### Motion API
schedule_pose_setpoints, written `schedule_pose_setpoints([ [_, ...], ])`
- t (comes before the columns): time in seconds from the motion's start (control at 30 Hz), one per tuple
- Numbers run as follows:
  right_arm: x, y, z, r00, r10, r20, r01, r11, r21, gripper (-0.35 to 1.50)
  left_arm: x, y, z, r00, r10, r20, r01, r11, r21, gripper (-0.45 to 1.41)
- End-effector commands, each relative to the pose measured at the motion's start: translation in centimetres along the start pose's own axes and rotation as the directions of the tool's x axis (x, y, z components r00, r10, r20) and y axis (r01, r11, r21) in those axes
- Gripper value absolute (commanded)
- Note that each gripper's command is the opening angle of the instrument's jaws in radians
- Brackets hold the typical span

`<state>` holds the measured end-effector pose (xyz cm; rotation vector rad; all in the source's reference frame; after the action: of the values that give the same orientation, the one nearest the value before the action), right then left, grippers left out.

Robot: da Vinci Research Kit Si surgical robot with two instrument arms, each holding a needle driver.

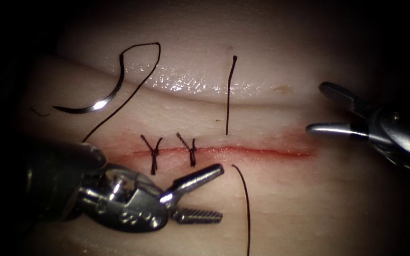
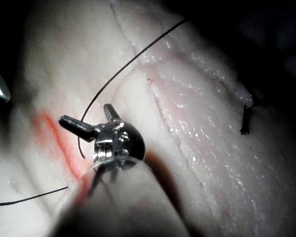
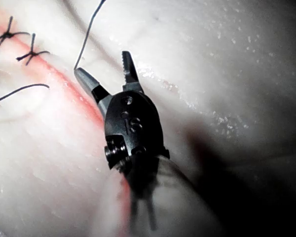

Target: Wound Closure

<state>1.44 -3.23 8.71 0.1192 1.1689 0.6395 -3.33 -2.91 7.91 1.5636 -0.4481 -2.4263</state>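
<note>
My left tool point(image 1: 214, 194) sits low on the tissue point(image 1: 281, 208) just below the cut point(image 1: 262, 151), jaws spread apart, holding nothing; same in the left wrist view point(image 2: 89, 121), jaws apart w/ thread point(image 2: 118, 74) running close by but not gripped. My right tool point(image 1: 316, 109) hangs off the right end of the cut, jaws spread too, empty; the right wrist view point(image 3: 106, 74) confirms the gap between the jaws. Needle point(image 1: 103, 102) lies free on the tissue up and left of my left tool, well away from both tools, not in the tissue as far as I can see; thread loops from its upper end and runs down toward my left tool. Two knotted stitches point(image 1: 155, 154) point(image 1: 191, 151) cross the cut just above the left jaws. A third thread pass crosses the cut right of the knots, untied, one strand point(image 1: 230, 95) going up and one strand point(image 1: 245, 204) going down beside the left tool's tips.
</note>
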Motion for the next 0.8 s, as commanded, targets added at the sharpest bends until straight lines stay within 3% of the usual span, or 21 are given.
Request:
schedule_pose_setpoints([
  [0.03,-0.05,-0.04,0.08,1.0,0.0,-0.003,0.0,1.0,0.004,1.18,-0.02,0.08,0.12,1.0,0.008,-0.011,-0.008,1.0,-0.016,0.61],
  [0.17,-0.05,-0.06,0.08,1.0,0.0,-0.007,0.0,1.0,0.005,1.18,-0.03,0.14,0.25,0.997,0.052,-0.05,-0.054,0.998,-0.032,0.46],
  [0.53,-0.05,-0.11,0.06,1.0,0.0,-0.019,0.0,1.0,0.024,1.18,-0.09,0.34,0.43,0.986,0.152,-0.072,-0.159,0.982,-0.106,0.37],
  [0.8,-0.06,-0.12,0.06,1.0,0.0,-0.022,0.001,1.0,0.03,1.18,0.03,0.56,0.48,0.982,0.172,-0.084,-0.182,0.974,-0.134,0.37],
])
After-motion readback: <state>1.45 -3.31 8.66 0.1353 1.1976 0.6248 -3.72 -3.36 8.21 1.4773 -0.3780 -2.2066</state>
